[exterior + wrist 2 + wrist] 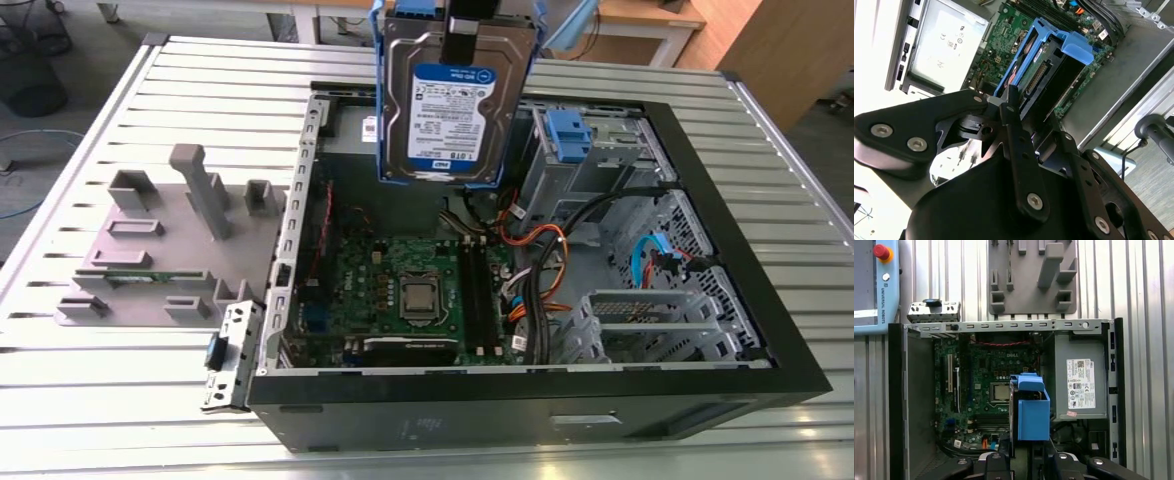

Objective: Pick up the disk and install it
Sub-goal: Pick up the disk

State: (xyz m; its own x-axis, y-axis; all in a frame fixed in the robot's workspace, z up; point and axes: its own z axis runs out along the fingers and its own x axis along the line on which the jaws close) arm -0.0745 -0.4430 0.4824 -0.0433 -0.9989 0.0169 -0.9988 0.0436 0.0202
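The disk [447, 100], a silver-grey drive with a white-and-blue label in a blue carrier frame, hangs upright above the back of the open computer case [747, 300]. My gripper [461, 30] is shut on its upper end, and one black finger [461, 45] runs down its face. In both wrist views the disk [1051, 65] [1031, 415] shows end-on over the motherboard, clamped in the gripper [1021, 115] [1026, 457].
Inside the case lie the motherboard [414, 290], cable bundles [534, 260], a drive cage with a blue latch [567, 135] and a grey power-supply box [1079, 382]. A grey fixture block [174, 235] stands on the slatted table [134, 390] at the exterior view's left. A pendant [876, 287] lies nearby.
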